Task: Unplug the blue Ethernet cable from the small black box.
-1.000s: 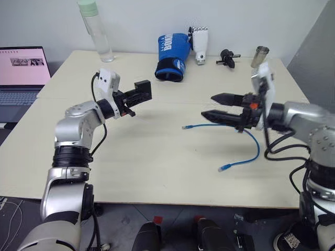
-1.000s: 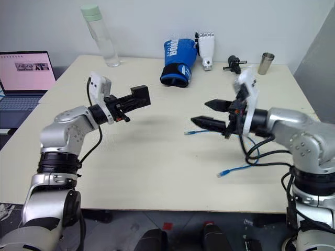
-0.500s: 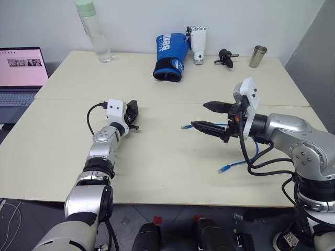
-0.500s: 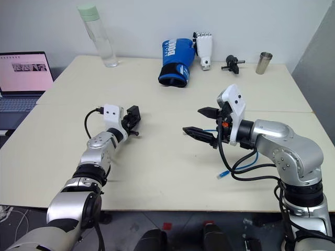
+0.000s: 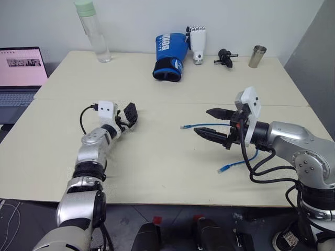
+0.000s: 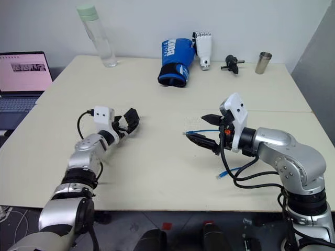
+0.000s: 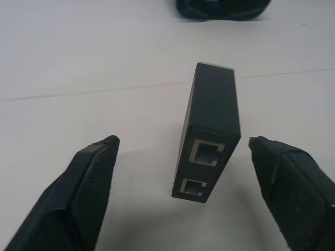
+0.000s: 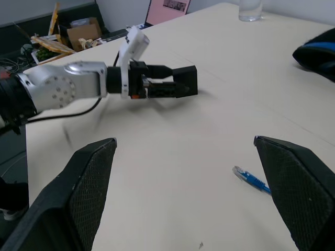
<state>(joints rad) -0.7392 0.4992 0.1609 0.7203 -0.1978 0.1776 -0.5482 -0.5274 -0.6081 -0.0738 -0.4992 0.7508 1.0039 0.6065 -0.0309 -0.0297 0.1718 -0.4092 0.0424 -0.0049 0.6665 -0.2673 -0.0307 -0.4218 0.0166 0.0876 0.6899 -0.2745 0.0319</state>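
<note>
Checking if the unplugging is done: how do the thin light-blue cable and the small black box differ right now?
The thin light-blue cable lies loose and curved by the right hand; the small matte black box stands on edge between the left hand's open fingers. The cable's plug lies free; the box's ports are empty. Both rest on the beige table.

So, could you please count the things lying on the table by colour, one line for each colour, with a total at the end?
Blue: 2, the thin light-blue Ethernet cable and the blue boxing glove.
Black: 2, the small matte black box and the small black gadget.
Clear: 1, the clear bottle with green cap.
Silver: 1, the metal cup.
White: 1, the white robotic hand.
Total: 7.
</note>
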